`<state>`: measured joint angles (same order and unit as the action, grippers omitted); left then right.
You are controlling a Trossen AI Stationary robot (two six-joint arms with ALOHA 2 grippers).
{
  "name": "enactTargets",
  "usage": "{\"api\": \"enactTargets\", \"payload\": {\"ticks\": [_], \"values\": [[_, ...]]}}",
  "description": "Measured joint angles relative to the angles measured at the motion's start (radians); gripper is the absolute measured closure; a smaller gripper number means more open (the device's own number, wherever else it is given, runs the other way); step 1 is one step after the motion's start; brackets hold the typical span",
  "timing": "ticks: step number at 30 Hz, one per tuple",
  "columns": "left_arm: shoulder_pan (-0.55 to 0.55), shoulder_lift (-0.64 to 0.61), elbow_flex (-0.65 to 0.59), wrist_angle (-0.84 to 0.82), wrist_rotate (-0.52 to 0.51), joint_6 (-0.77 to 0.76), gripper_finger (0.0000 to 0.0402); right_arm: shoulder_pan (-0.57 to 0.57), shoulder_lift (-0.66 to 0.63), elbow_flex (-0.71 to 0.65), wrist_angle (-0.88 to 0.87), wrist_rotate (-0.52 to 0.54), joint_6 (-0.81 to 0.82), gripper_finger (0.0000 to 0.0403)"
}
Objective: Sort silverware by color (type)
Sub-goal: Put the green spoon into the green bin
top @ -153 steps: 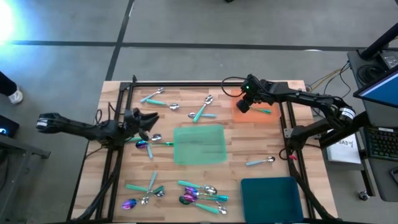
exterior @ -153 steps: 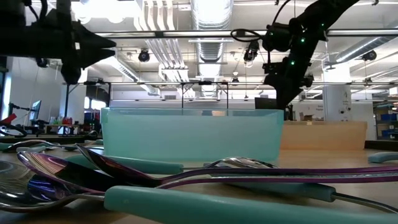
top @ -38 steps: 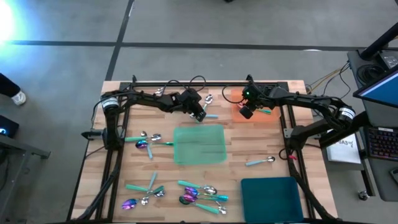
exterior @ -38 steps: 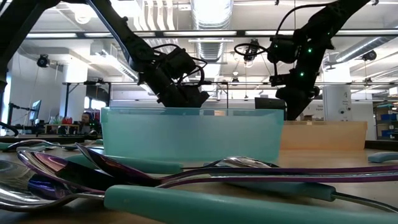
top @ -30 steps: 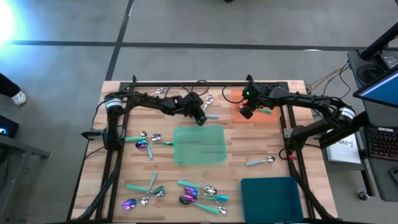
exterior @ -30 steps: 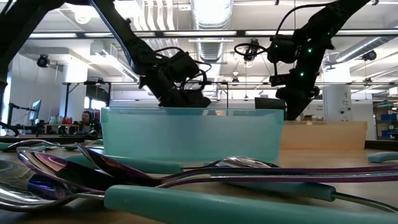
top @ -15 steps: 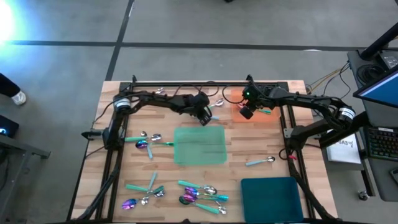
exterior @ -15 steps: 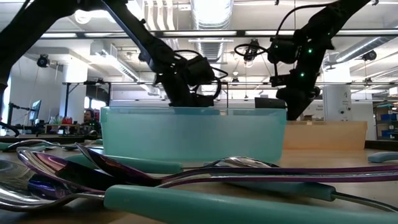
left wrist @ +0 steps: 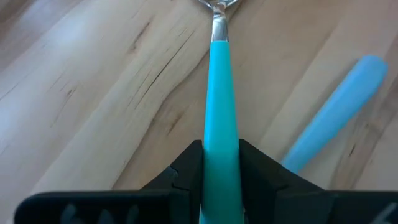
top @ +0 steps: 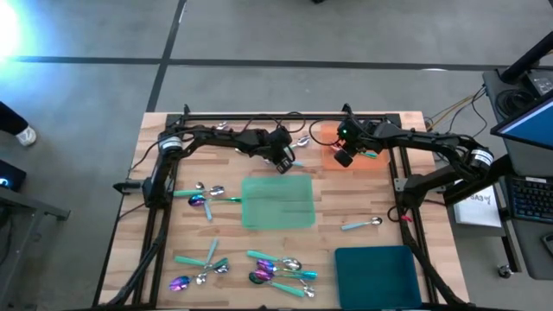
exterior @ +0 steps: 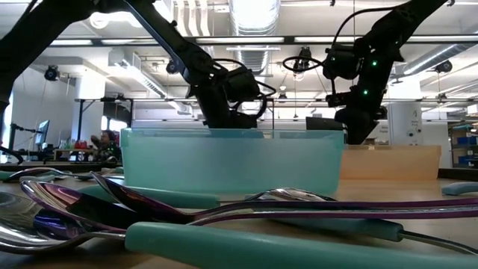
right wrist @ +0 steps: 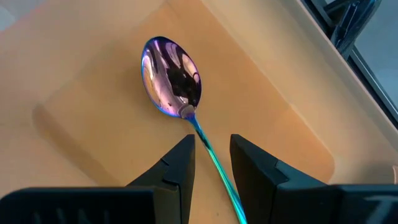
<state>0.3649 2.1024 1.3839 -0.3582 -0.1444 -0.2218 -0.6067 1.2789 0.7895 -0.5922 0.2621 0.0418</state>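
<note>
My left gripper [top: 289, 156] is at the far middle of the table, shut on a teal-handled spoon [left wrist: 219, 93] whose silver head [top: 302, 141] points far-right. A second, pale blue handle [left wrist: 339, 115] lies on the wood beside it. My right gripper [top: 344, 155] hovers open over the orange tray [top: 363, 164]. An iridescent purple spoon [right wrist: 172, 76] lies flat in that tray, and its thin handle [right wrist: 208, 152] runs between the open fingers untouched. In the low view, my left gripper shows behind the teal tray's wall. My left gripper pinches the spoon's teal handle [left wrist: 221, 152] between its two fingers [left wrist: 186, 171]. The fingers lie along the handle and point toward the silver neck [left wrist: 219, 22]. Whether the spoon is off the wood, I cannot tell.
A green tray [top: 278, 200] sits at the table's middle and a dark teal tray [top: 376, 263] at the near right. Loose spoons lie at the near edge [top: 278, 269], near left [top: 200, 263], left [top: 206, 195], far left [top: 220, 134] and right [top: 361, 225].
My left gripper has moved toward the table's right edge, along the far side. The spoon's silver head has shifted right with it.
</note>
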Motion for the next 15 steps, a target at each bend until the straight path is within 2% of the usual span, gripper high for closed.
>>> {"api": "enactTargets", "payload": {"ticks": [8, 12, 15], "values": [[-0.014, -0.069, 0.048, -0.032, 0.001, 0.004, 0.0342, 0.000, 0.000, 0.000, 0.000, 0.000, 0.000, 0.0312], [-0.050, -0.094, 0.071, -0.108, 0.009, 0.005, 0.0342, -0.001, 0.000, 0.000, 0.000, 0.000, 0.000, 0.0312], [-0.096, -0.138, 0.070, -0.159, 0.055, 0.008, 0.0342, -0.001, 0.000, 0.000, 0.002, 0.000, 0.000, 0.0312]]}}
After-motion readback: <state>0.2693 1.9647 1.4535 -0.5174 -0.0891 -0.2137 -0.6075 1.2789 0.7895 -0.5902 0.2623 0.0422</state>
